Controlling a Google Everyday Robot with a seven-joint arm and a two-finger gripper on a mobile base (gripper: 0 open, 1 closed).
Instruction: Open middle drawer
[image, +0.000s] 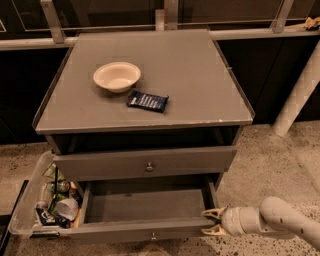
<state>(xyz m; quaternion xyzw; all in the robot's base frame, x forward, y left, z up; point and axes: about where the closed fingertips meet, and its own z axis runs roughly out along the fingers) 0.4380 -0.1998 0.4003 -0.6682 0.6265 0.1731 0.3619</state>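
The middle drawer (145, 205) is pulled far out of the grey cabinet and shows its bare grey inside. Its flat front (115, 233) has a small round knob (153, 235) at centre. My gripper (212, 222) is low at the right, at the right end of the drawer's front. Its pale fingers (212, 214) are spread apart, one above and one below that front corner. The white arm (280, 220) comes in from the lower right. The bottom drawer is hidden under the open one.
The top drawer (100, 164) above is closed. A cream bowl (116, 76) and a dark blue packet (147, 101) lie on the cabinet top (200, 75). A clear bin (25, 210) of cans and cups stands on the floor at left. A white pole (300, 90) leans at right.
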